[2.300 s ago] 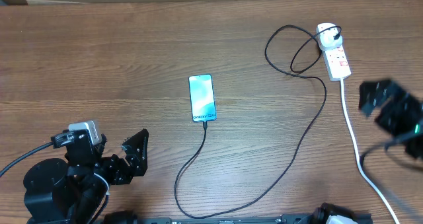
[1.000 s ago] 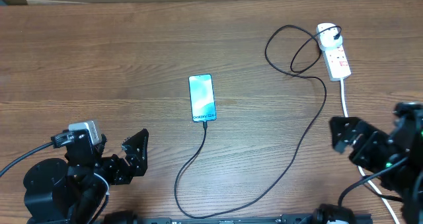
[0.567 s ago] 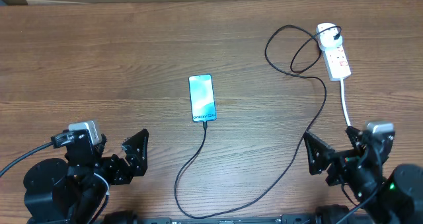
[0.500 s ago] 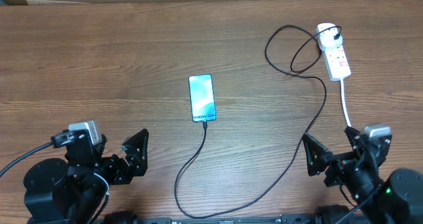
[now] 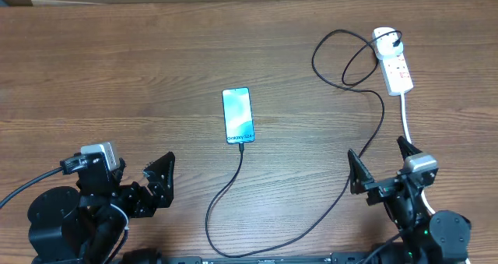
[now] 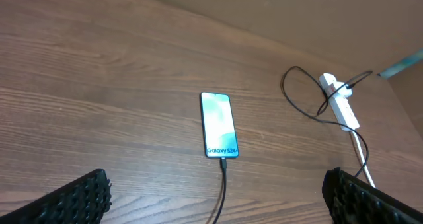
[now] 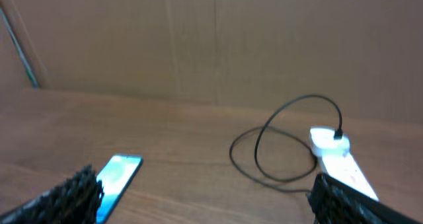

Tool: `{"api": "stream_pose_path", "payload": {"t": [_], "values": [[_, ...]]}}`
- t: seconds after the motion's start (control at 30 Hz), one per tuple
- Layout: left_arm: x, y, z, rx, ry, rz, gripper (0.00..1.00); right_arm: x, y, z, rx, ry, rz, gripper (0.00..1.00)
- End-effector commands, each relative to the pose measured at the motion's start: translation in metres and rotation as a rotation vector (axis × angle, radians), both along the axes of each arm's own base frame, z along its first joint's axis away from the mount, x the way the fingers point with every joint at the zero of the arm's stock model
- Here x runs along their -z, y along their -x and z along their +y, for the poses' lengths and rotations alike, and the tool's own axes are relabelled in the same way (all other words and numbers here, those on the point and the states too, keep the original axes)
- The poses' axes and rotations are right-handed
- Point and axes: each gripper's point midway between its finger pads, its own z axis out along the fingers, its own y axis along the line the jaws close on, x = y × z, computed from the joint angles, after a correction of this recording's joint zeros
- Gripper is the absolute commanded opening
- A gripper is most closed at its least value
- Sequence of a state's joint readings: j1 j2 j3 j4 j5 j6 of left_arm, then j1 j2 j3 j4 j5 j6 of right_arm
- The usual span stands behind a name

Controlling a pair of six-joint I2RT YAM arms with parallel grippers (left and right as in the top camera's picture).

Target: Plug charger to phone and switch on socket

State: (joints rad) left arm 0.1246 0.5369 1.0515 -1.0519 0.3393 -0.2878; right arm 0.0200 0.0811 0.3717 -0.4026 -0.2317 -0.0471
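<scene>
The phone lies screen up in the middle of the table, its teal screen reading "Galaxy S24". It also shows in the left wrist view and the right wrist view. The black charger cable runs from the phone's near end, loops along the front, and rises to its plug in the white socket strip at the far right. My left gripper is open and empty at the front left. My right gripper is open and empty at the front right, over the cable.
The strip's thick white cord runs toward the front right beside my right arm. A cardboard wall stands behind the table. The cable forms a loop left of the strip.
My right arm has drawn back from the right edge near the strip to the front right, and its gripper now points up the table. The left arm, phone and cable have not moved.
</scene>
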Motion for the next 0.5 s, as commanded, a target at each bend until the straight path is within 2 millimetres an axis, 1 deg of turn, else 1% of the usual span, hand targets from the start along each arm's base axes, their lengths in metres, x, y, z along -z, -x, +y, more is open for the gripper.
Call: {"api": "stream_pose_path", "payload": {"t": [0.0,0.27,0.47], "values": [[0.0,0.0,0.001,-0.005,0.001,-0.001,0.99,0.01,-0.007,-0.002,0.013,0.012,-0.052,1.0],[0.0,0.0,0.001,-0.005,0.001,-0.001,0.99,0.007,-0.014,-0.005,0.033,0.01,-0.185,1.0],[0.0,0.0,0.001,-0.005,0.001,-0.001,1.0,0.018,-0.02,-0.006,0.036,0.008,-0.227,1.0]]}}
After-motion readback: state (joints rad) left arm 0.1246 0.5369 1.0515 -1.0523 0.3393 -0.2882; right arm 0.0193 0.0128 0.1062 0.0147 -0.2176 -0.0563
